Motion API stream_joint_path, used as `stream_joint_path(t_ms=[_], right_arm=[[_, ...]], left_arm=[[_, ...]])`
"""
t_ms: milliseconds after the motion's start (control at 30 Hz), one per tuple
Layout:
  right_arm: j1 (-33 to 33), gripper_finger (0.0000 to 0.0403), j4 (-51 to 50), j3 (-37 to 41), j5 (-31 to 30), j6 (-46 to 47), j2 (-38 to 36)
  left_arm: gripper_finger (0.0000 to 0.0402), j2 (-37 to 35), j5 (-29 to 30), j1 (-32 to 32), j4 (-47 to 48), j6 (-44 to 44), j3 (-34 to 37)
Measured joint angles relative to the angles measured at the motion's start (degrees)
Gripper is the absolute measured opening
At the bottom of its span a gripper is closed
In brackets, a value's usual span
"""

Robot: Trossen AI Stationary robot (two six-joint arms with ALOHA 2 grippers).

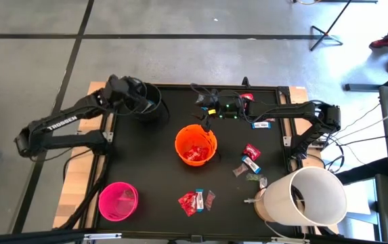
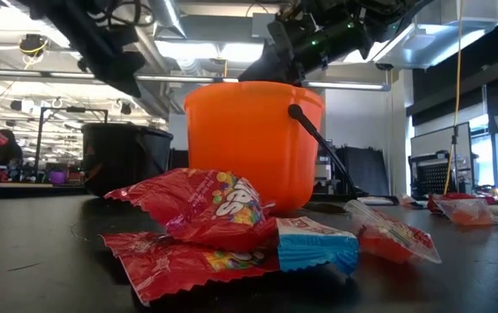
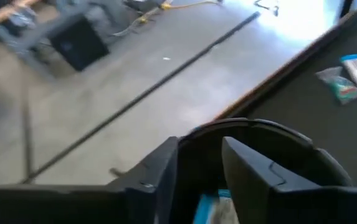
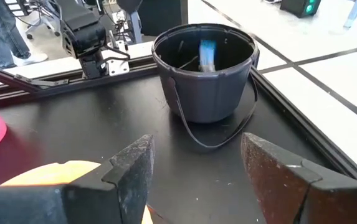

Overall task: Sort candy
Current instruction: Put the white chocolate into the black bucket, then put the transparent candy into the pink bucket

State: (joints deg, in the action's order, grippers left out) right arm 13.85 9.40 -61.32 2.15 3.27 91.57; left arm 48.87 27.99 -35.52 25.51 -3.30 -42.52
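Red Skittles packets (image 2: 198,209) and a blue-and-white bar (image 2: 316,245) are piled closest to the low camera on the black desk (image 1: 146,159), with more candy scattered between the orange bucket (image 1: 196,145) and the white bucket (image 1: 305,196). Each sweet is judged light, soft and crinkly, with slick film likely to slide, so a pinch across a flat middle or a crimped end seems safest. The left claw (image 3: 198,180) is held over the black bucket (image 4: 204,70), its fingers parted and empty, with a blue wrapper (image 3: 206,208) in the bucket below, while the right claw (image 4: 197,165) is spread wide and empty above the orange bucket.
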Motion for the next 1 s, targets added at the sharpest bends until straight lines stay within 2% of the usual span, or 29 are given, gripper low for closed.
stream_joint_path(t_ms=[167, 300, 467, 733, 1000], right_arm=[[0.02, 0.0239, -1.97, 0.00, -1.75, -0.12, 0.00], [1.01, 0.0239, -6.29, 0.00, -7.67, -0.72, 0.00], [6.35, 0.0239, -9.94, 0.08, -6.58, -1.54, 0.02], [17.15, 0.0239, -4.77, 2.53, 3.16, -6.34, 2.48], [20.40, 0.0239, 1.92, 3.17, 6.58, -7.85, 13.05]], left_arm=[[0.0167, 0.18, -7.20, -1.92, -4.88, 1.01, -0.84], [0.0171, -0.23, -15.54, -0.88, -11.58, 2.71, -2.08], [0.0169, -0.14, -22.91, 1.23, -16.63, 2.74, -2.16], [0.0168, -0.01, -22.56, 3.12, -16.64, 4.25, -2.16], [0.0168, 3.13, -21.22, 3.07, -17.50, 5.84, -2.14]])
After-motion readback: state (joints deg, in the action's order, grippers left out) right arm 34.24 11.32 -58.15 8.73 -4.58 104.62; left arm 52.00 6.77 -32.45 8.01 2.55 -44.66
